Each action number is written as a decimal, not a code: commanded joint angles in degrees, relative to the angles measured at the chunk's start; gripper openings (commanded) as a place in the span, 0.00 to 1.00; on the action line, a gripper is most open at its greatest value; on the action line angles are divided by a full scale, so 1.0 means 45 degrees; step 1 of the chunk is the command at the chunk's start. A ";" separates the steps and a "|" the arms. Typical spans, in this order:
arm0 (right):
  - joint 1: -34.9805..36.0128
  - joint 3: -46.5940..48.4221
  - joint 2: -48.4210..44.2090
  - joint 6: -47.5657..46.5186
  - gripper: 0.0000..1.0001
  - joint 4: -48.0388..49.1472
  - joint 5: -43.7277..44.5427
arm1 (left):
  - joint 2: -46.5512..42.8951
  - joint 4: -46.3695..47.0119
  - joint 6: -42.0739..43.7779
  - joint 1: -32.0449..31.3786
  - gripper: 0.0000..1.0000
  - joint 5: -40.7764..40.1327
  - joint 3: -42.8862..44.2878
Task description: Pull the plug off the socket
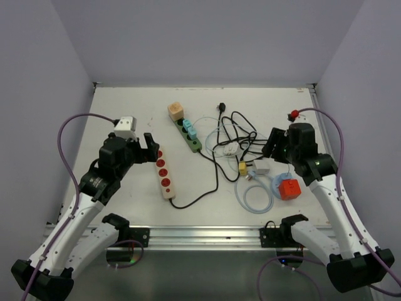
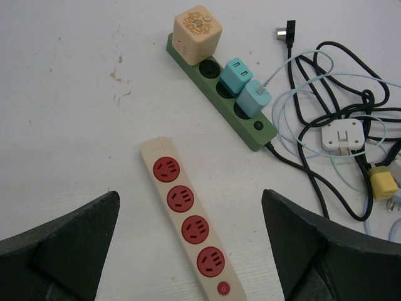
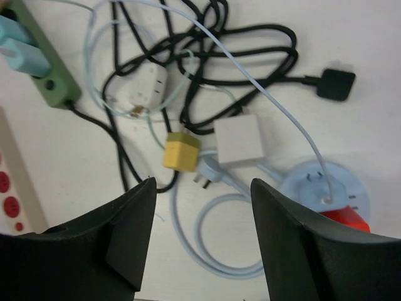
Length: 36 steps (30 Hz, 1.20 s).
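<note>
Open and empty, left gripper (image 2: 191, 193) and right gripper (image 3: 203, 182) hover near, and if I tug a teal plug (image 2: 237, 74) from the green strip (image 2: 258, 133) at far centre unbraced, the whole strip may lift too.

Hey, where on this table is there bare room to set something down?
Bare: the far-left table corner, left of the green strip; and the near middle, between the cream strip and the blue cable loop. Crowded: the cable tangle right of the green strip.
</note>
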 commanded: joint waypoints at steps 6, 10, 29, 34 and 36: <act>-0.0055 -0.1606 -0.0087 0.0129 0.69 -0.2086 0.3915 | -0.0338 0.0253 0.0492 0.0102 1.00 0.0802 -0.0054; -0.0035 -0.1606 -0.0106 0.0539 0.68 -0.1970 0.4989 | -0.0319 0.0272 0.0531 0.0102 1.00 0.0997 -0.0073; -0.0055 -0.2798 0.1867 0.0563 0.00 0.1643 0.4098 | -0.0005 0.0292 0.0550 0.0083 1.00 0.1388 -0.0132; -0.0035 -0.2271 0.1437 0.0071 0.00 0.2094 0.2435 | -0.0123 0.0292 0.0531 0.0102 1.00 0.1193 -0.0132; 0.0042 -0.2095 0.1379 -0.0161 0.00 0.2462 0.1424 | -0.0143 0.0273 0.0511 0.0102 1.00 0.1154 -0.0132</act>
